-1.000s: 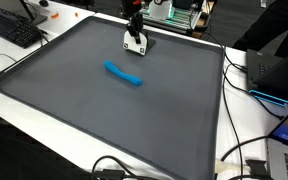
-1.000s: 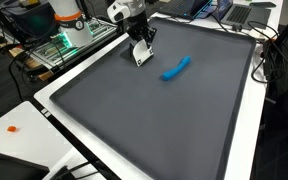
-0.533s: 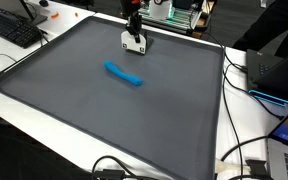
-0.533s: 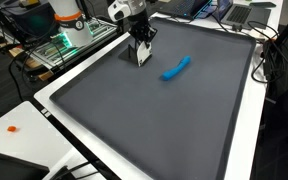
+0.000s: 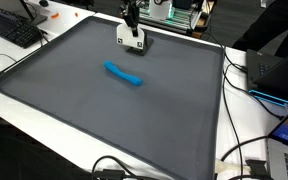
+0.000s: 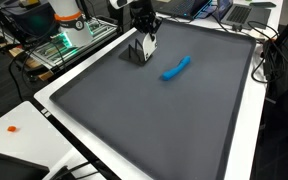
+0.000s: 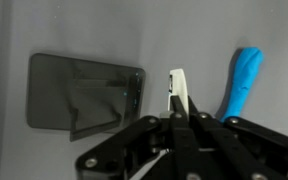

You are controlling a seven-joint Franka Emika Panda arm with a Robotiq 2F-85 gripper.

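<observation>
1. Your fingers are clamped on a white flat piece; the wrist view shows it edge-on, pinched between them.
2. In both exterior views the white flat piece hangs under the arm near the far edge of the grey mat. It appears to be lifted clear of the mat.
3. A dark rectangular stand lies on the mat beside the piece in the wrist view.
4. A blue curved strip lies flat on the mat, apart from the piece you hold.
5. The mat covers most of the white bench.
</observation>
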